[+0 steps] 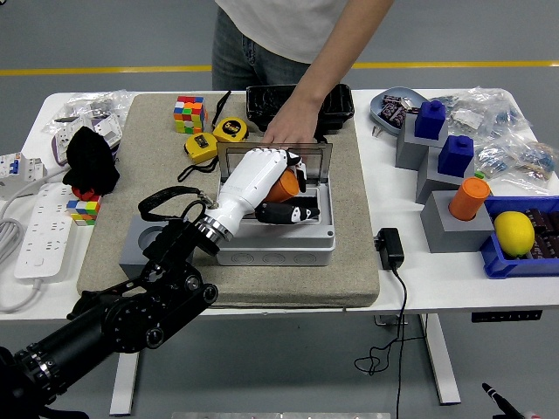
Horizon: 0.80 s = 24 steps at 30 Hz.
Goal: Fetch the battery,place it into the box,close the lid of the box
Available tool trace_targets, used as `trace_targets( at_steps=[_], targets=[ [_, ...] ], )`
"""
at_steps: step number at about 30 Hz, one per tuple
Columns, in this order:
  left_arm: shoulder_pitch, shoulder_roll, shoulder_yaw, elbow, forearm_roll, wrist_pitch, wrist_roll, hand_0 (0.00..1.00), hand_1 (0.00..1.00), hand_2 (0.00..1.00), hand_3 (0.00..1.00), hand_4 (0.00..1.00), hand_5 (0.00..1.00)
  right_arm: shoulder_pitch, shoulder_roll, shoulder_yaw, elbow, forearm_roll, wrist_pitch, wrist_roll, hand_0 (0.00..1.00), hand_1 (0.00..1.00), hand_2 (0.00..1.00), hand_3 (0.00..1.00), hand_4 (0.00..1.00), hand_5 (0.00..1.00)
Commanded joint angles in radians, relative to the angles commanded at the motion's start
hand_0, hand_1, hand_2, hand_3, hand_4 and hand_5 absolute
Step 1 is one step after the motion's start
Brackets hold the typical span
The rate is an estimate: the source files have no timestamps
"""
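Observation:
My left hand (281, 188), white with black fingertips, reaches into the open grey box (279, 244) on the mat and is curled around an orange battery (285, 186), which sits low inside the box. The clear lid (278, 157) stands upright at the box's back edge. A person's hand (288, 129) rests on the top of that lid, holding it up. My right hand just shows at the bottom right edge of the view.
A grey holder block (144, 249) sits left of the box. Two yellow tape measures (217, 137), a colour cube (189, 114) and a black tray (301, 105) lie behind it. A black adapter (390, 248) with cable lies right. Grey stands with blue and orange pieces (454, 188) stand far right.

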Motion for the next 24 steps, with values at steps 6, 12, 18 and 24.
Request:
trace_targets(
  at_steps=[6, 12, 18, 24],
  targets=[
    [0.002, 0.0, -0.003, 0.003, 0.003, -0.022, 0.001, 0.165, 0.094, 0.124, 0.124, 0.998, 0.324, -0.001, -0.001, -0.001, 0.0, -0.001, 0.0, 0.0, 0.786, 0.705, 0.709, 0.761, 0.998, 0.998],
    [0.005, 0.0, -0.008, 0.006, 0.022, -0.038, 0.007, 0.326, 0.414, 0.36, 0.345, 0.998, 0.343, -0.003, 0.0, 0.0, 0.0, -0.003, 0.001, -0.001, 0.786, 0.706, 0.709, 0.76, 0.998, 0.998],
    [0.004, 0.0, -0.015, 0.01, 0.038, -0.045, 0.014, 0.476, 0.614, 0.533, 0.499, 0.998, 0.364, -0.004, 0.0, 0.0, 0.0, -0.003, 0.001, -0.001, 0.786, 0.706, 0.709, 0.76, 0.998, 0.998],
    [0.002, 0.0, -0.018, 0.008, 0.05, -0.049, 0.021, 0.692, 0.755, 0.704, 0.626, 0.998, 0.381, -0.004, 0.0, 0.003, 0.0, -0.006, 0.001, -0.001, 0.786, 0.706, 0.709, 0.76, 0.998, 0.998]
  ],
)
